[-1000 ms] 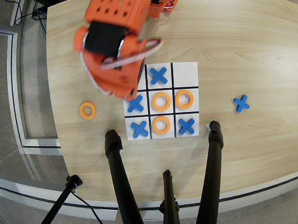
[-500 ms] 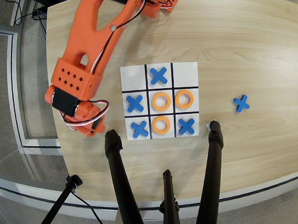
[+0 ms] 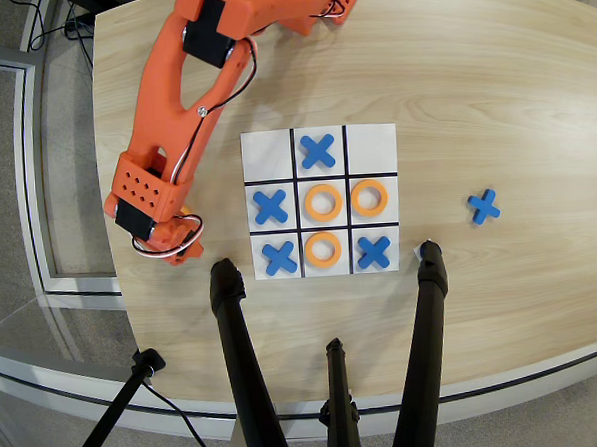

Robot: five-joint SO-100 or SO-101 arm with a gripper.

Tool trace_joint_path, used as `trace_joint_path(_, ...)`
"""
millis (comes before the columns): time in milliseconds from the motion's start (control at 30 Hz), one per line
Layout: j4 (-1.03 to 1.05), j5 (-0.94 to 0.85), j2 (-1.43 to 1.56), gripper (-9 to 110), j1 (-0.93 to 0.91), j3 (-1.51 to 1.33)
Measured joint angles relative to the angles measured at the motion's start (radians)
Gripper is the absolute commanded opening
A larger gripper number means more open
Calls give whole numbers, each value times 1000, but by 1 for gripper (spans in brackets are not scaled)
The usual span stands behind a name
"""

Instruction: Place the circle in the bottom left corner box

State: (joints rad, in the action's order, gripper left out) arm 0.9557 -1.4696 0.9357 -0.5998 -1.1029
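Gripper (image 3: pixel 171 240) sits low over the bare table (image 3: pixel 492 93) left of the sheet (image 3: pixel 369 140) in the overhead view, right where a loose ring lies; my own wrist covers it. Only a thin orange sliver at the gripper's edge could be ring (image 3: pixel 185 215), and I can't separate it from my own plastic. Whether my fingers are apart or closed on it: cannot tell from this angle.

Board state: three other rings sit in cells (centre, middle right, bottom middle), blue Xs in top middle, middle left, both bottom corners. One spare X (image 3: pixel 484 206) lies well apart to the right.

Flag: the bottom left cell (image 3: pixel 278 257) as this view shows it already holds an X. The empty corners are top left and top right, so the intended box may be one of those, seen from my side. Unresolved.

Handling judgement, from the rings on the board:
- light, stiff flat plastic, not fragile
- likely slick on wood, so it may skate if nudged sideways
- low profile (little edge to catch)
- best hold: one finger through the hole, one outside, pinching the band; come down straight

Risk: a shallow pinch could flip it
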Motion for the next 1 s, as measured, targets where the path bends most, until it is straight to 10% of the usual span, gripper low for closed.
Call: trace_joint_path(1000, 158, 86, -86, 20, 84, 60)
